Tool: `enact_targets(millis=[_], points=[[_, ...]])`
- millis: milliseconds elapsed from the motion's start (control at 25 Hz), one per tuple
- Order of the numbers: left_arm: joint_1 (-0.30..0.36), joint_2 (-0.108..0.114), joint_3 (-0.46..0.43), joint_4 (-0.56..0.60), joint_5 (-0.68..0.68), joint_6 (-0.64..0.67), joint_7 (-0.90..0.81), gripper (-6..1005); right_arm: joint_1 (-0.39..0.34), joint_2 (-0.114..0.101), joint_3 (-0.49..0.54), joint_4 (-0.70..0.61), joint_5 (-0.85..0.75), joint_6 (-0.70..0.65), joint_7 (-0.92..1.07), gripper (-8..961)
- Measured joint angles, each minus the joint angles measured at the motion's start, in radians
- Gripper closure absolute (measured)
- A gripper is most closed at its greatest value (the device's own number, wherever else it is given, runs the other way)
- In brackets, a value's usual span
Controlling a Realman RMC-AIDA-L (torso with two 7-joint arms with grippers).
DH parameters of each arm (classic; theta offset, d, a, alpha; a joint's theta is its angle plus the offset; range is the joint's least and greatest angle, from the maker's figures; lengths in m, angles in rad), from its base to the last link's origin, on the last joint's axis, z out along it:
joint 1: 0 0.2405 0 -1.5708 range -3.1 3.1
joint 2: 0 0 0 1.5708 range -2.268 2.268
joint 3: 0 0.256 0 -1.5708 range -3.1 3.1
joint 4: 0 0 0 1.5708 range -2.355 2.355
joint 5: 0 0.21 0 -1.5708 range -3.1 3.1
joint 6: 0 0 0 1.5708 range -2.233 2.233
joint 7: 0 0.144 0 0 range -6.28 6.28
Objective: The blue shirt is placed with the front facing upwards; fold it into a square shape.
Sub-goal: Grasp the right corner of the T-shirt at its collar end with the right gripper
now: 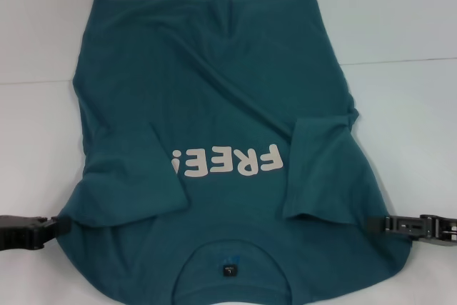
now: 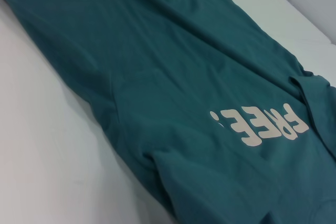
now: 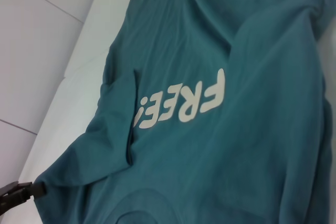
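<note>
White surface point(image 1: 400, 5) fills my view, with the blue shirt point(image 1: 214, 83) spread front up across it, collar nearest me and both sleeves folded inward. My left gripper point(image 1: 61, 225) sits at the shirt's left shoulder edge, touching the cloth; my right gripper point(image 1: 373, 223) meets the right shoulder edge. I cannot tell whether my left gripper's fingers are pinching the fabric; my right gripper is open
</note>
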Motion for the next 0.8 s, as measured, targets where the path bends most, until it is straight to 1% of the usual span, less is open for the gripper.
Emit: enact_targets(millis=[200, 640, 800], points=[[-0.002, 0.001, 0.000, 0.000, 0.000, -0.001, 0.000, 988, -0.017, -0.008, 0.000, 0.000, -0.001, -0.004, 0.023, 40], [-0.009, 0.001, 0.000, 0.000, -0.001, -0.006, -0.001, 989, -0.025, -0.009, -0.004, 0.002, -0.001, -0.003, 0.024, 41], [-0.009, 0.002, 0.000, 0.000, -0.002, -0.006, -0.001, 988, -0.028, -0.009, -0.004, 0.001, -0.011, 0.006, 0.024, 154]])
